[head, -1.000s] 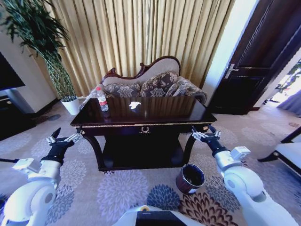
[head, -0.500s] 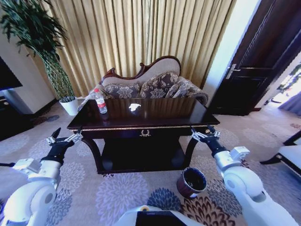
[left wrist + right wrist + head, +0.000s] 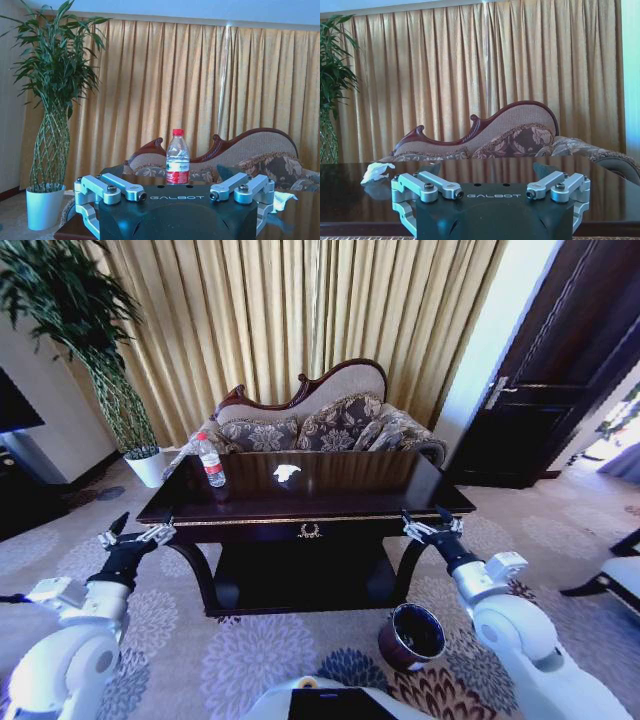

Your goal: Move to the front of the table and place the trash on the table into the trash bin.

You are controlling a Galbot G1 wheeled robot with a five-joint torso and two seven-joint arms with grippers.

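Facing the robot squarely, the dark surface (image 3: 400,490) carries both pieces of trash on its left half: the water bottle (image 3: 210,462) stands upright toward the left end, its long axis vertical, and the crumpled paper scrap (image 3: 286,472) lies well apart from the bottle, toward the surface's middle. On the carpet below the surface's right end sits the trash bin (image 3: 412,636). Left tool (image 3: 135,537) hovers wide and empty off the surface's left corner, right tool (image 3: 432,528) likewise wide and empty by the front edge's right end. Judging from this, the left arm is nearer both items, which rest ahead of it on the lower tabletop.
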